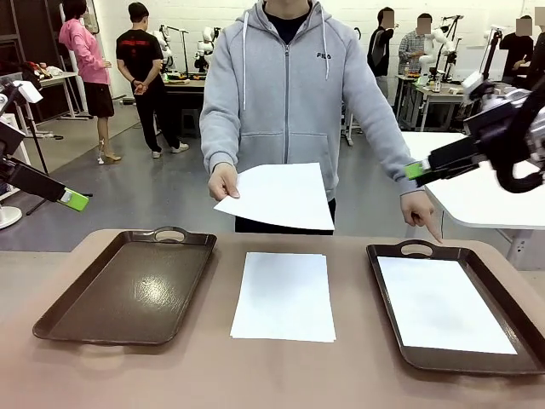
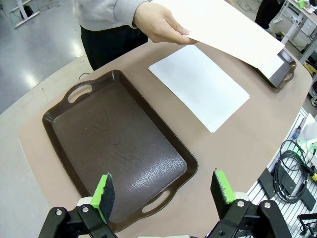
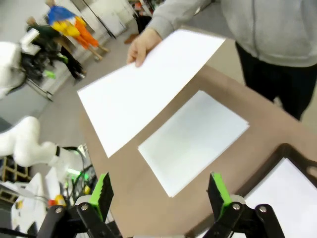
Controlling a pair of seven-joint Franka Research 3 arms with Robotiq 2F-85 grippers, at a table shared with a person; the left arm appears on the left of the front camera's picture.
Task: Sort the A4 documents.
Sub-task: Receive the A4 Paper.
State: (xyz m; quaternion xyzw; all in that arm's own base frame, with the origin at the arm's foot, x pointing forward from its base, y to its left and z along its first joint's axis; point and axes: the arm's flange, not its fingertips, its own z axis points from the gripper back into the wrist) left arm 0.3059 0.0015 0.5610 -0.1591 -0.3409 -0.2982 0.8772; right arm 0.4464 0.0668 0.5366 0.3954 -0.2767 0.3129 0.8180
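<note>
- Left gripper (image 2: 162,191): fingers spread wide, above one handle end of the left brown tray (image 2: 114,148).
- Right gripper (image 3: 159,194): fingers wide, raised over the table edge.
- A4 sheets: held sheet (image 1: 281,196) (in the person's hand (image 1: 223,181)), middle sheet (image 1: 283,296) flat between trays, third sheet (image 1: 443,305) inside the right tray (image 1: 460,362).

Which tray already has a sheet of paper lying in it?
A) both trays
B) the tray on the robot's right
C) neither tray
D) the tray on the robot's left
B: a white sheet lies flat inside the right tray, while the left tray shows just its bare brown bottom.
</note>
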